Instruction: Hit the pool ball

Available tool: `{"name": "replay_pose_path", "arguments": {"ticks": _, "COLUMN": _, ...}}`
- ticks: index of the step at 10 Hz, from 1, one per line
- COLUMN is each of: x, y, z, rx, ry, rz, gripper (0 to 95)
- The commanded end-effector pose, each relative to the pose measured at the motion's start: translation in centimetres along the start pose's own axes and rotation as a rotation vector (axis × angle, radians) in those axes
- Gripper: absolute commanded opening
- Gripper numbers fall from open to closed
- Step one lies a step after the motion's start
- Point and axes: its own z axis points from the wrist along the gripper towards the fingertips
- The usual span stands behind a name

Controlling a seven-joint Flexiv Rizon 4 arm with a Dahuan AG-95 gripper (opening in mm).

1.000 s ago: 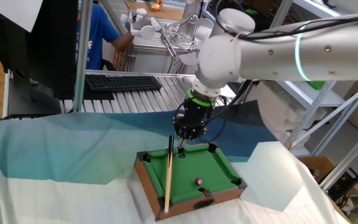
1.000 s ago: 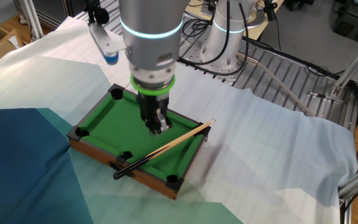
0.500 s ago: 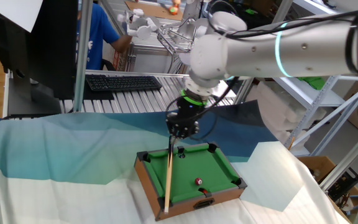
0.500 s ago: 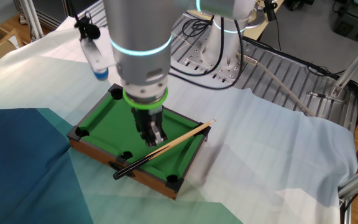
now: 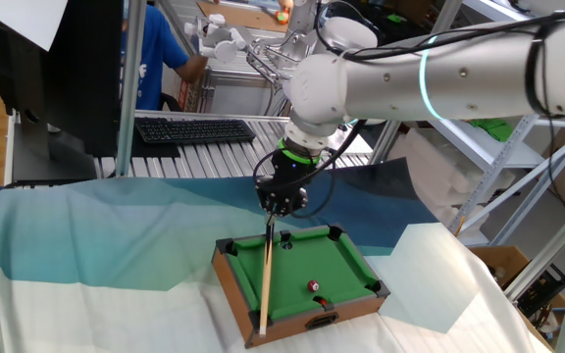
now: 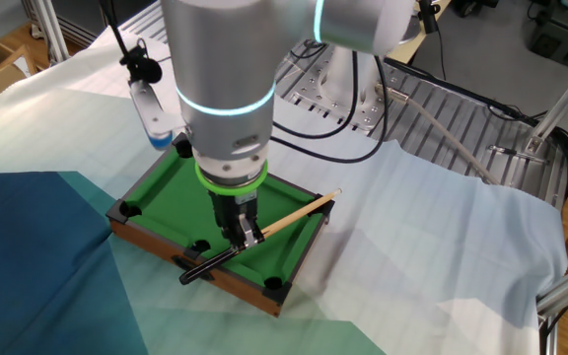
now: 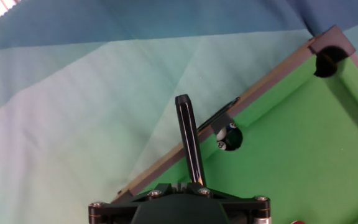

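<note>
**Fingers on the cue, ball waiting down the felt**

Fingers (image 6: 242, 229) look clamped around the dark butt end of the cue (image 5: 265, 284), though honestly the hand view only shows the gripper body with the black handle poking out ahead of it, so I'm judging the clench from the side cameras. From where I'm standing the gripper (image 5: 281, 204) hangs over the far rail of the mini pool table (image 5: 361, 263), and the cue slopes away from it across the green toward the near rail.

The pool ball (image 5: 314, 286) (tiny dark red thing with a white spot) sits near the front end of the felt, close to a pocket and off to the side of the stick, not touching it. My guess is the arm holds the butt because that's the end you push from, same as a person would.

Tip and ball aren't lined up as far as I can tell, so some swinging around seems needed before any hit. Couple of balls (image 7: 223, 139) sit in a side pocket too.
</note>
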Motion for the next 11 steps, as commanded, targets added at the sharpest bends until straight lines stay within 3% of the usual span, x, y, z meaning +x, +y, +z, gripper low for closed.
{"name": "replay_pose_path", "arguments": {"ticks": 1, "x": 0.1, "y": -0.2, "z": 0.0, "rx": 0.014, "ry": 0.002, "rz": -0.02, "gripper": 0.0}}
{"name": "replay_pose_path", "arguments": {"ticks": 2, "x": 0.1, "y": -0.2, "z": 0.0, "rx": 0.016, "ry": 0.003, "rz": -0.021, "gripper": 0.0}}
{"name": "replay_pose_path", "arguments": {"ticks": 3, "x": 0.1, "y": -0.2, "z": 0.0, "rx": 0.013, "ry": 0.005, "rz": -0.026, "gripper": 19.0}}
{"name": "replay_pose_path", "arguments": {"ticks": 4, "x": 0.2, "y": -0.2, "z": 0.1, "rx": 0.013, "ry": 0.004, "rz": -0.033, "gripper": 19.0}}
{"name": "replay_pose_path", "arguments": {"ticks": 5, "x": 0.3, "y": -0.2, "z": 0.2, "rx": 0.01, "ry": 0.004, "rz": -0.03, "gripper": 38.0}}
{"name": "replay_pose_path", "arguments": {"ticks": 11, "x": 1.2, "y": -1.1, "z": 2.0, "rx": -0.01, "ry": 0.005, "rz": -0.05, "gripper": 38.0}}
